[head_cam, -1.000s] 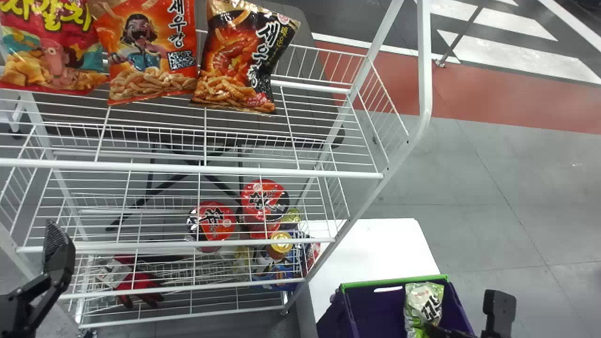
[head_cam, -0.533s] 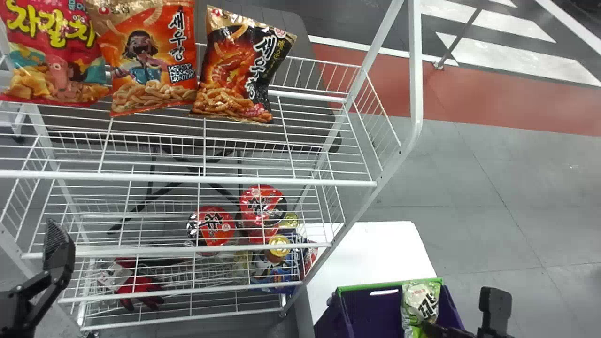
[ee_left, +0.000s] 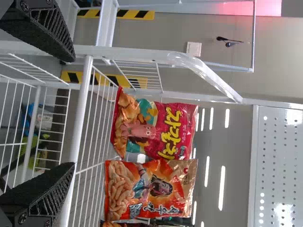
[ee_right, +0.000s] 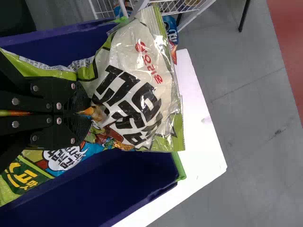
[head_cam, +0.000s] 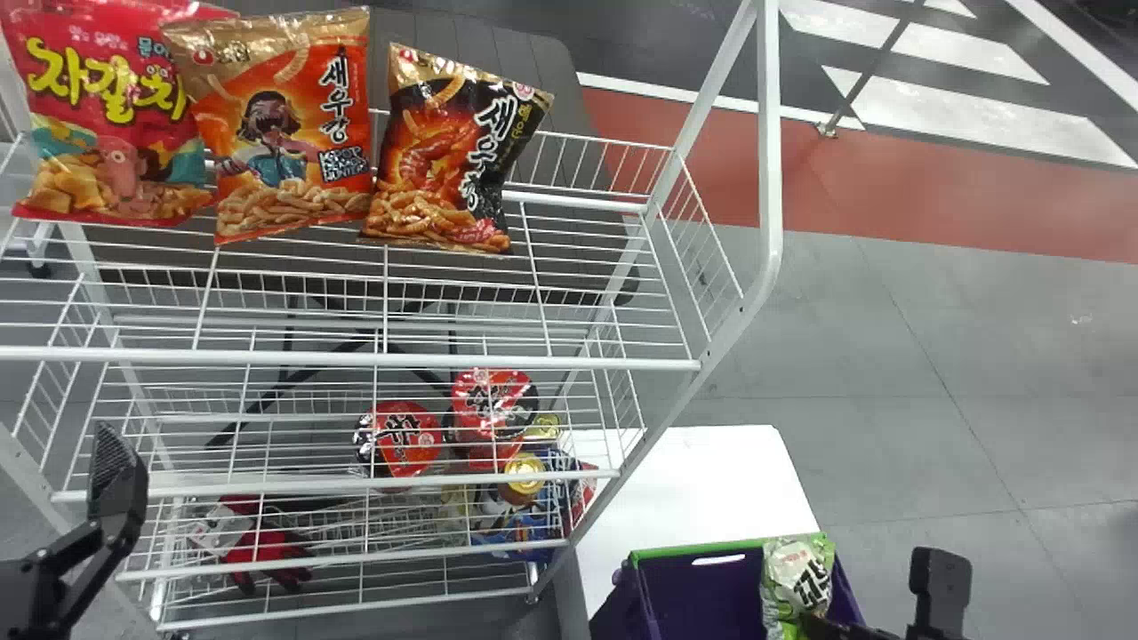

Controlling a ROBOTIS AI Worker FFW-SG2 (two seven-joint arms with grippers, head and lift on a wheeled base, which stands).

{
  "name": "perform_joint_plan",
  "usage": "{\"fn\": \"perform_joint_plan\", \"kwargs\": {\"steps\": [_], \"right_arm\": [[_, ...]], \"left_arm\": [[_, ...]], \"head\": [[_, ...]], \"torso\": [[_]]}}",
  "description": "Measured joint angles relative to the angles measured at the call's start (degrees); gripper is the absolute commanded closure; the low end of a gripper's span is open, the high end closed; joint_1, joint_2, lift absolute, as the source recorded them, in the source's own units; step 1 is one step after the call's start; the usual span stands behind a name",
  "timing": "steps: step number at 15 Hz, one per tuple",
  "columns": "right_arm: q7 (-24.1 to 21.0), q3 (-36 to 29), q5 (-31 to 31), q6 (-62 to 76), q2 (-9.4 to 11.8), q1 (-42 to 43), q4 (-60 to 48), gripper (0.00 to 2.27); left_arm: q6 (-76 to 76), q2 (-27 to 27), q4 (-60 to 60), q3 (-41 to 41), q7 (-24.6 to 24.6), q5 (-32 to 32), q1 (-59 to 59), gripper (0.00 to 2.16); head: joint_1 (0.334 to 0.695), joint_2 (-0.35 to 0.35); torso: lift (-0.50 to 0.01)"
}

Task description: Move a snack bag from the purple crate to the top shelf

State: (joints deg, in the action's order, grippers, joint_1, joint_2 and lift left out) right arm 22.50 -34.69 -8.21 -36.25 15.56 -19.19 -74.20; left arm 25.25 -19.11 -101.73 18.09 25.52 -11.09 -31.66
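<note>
"How are things set out before you?"
"The rack (head_cam: 770, 178) stands left of my table (head_cam: 702, 480). Three bags (head_cam: 280, 133) are side by side on its top shelf (head_cam: 444, 362). Cups (head_cam: 404, 436) sit beneath, with gloves (head_cam: 262, 547) lower and further left."
"And the crate (head_cam: 676, 550)?"
"On that table, at my right. One snack bag (head_cam: 797, 578) is at its right side, packets (ee_right: 61, 158) beside it."

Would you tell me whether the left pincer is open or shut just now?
Open: the left pincer has its two black fingers wide apart, and no snack bag is held between them.
</note>
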Motion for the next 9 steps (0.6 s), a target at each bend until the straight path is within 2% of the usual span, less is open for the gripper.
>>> {"fn": "perform_joint_plan", "kwargs": {"steps": [9], "right_arm": [[0.5, -0.3, -0.7, 0.1, -0.4, -0.8, -0.8, 1.97]], "left_arm": [[1.1, -0.2, -0.2, -0.2, 0.3, 0.4, -0.7, 0.00]], "head": [[0.695, -0.350]], "torso": [[0.003]]}}
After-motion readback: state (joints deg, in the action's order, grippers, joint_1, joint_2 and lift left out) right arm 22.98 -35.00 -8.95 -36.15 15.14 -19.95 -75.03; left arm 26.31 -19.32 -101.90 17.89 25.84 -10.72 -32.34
